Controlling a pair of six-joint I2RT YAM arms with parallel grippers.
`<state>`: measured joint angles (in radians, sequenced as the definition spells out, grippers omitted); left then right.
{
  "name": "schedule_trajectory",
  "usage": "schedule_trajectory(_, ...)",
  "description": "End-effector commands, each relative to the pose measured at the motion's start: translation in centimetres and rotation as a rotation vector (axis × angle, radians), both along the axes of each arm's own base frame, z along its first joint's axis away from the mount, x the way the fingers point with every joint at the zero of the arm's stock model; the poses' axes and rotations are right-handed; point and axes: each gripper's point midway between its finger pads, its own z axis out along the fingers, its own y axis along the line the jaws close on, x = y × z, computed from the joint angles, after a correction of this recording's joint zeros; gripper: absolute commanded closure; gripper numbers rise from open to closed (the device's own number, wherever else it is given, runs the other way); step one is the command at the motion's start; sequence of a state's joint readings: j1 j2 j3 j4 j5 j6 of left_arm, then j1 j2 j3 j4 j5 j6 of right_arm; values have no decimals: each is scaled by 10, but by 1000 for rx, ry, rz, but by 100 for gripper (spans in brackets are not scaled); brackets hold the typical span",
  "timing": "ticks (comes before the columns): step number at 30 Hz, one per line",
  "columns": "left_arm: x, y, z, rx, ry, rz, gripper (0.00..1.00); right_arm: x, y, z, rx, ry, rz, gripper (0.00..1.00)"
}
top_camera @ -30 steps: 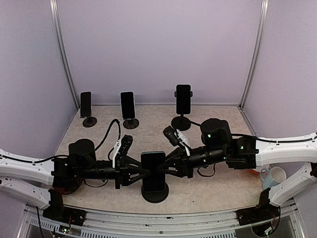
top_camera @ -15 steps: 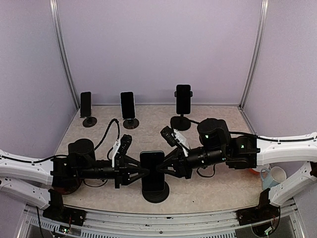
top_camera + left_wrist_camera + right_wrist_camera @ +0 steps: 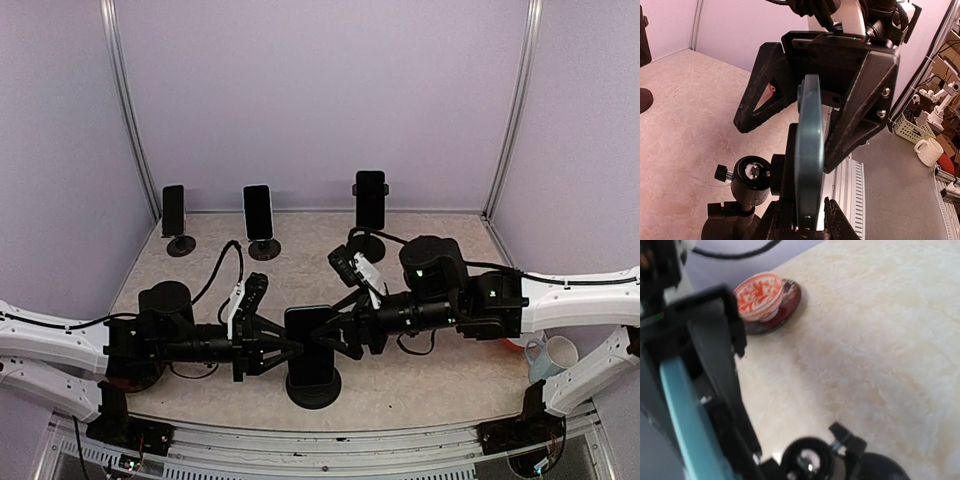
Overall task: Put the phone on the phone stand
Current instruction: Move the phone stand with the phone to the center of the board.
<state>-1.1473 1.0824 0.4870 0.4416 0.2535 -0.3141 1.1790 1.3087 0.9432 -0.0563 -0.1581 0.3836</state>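
A dark phone (image 3: pixel 310 343) stands upright in the cradle of a black phone stand (image 3: pixel 313 387) at the front middle of the table. My left gripper (image 3: pixel 283 350) is shut on the phone's left edge. In the left wrist view the phone (image 3: pixel 808 150) is edge-on and teal, between my two fingers (image 3: pixel 839 221). My right gripper (image 3: pixel 338 338) is open at the phone's right edge. Its black fingers (image 3: pixel 762 87) are spread to either side of the phone without touching it. The right wrist view is blurred and shows the phone's edge (image 3: pixel 687 420) and the stand's ball joint (image 3: pixel 809 458).
Three other phones stand on stands along the back wall (image 3: pixel 174 210) (image 3: pixel 258 212) (image 3: pixel 370 200). A red-and-white bowl (image 3: pixel 759 294) on a dark saucer sits on the table by the left arm. A white mug (image 3: pixel 551 353) is on the table near its right edge.
My right gripper has opened and let go of the phone, drawing slightly back to the right. The left gripper and the phone have stayed put.
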Motion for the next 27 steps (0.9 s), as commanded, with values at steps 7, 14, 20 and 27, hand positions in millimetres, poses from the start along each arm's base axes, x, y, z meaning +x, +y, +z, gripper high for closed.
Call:
schedule_trajectory(7,1,-3,10,-88,4,57,92,16,6,48,26,-102,-237,0)
schedule_trajectory(14,11,10,14,-155,33,159,92,18,21,49,-36,-139,-342,0)
schedule_trajectory(20,11,17,18,-163,21,176,73,14,36,45,-74,-156,-378,0)
schedule_trajectory(27,10,20,19,-171,15,172,53,17,39,46,-91,-191,-455,0)
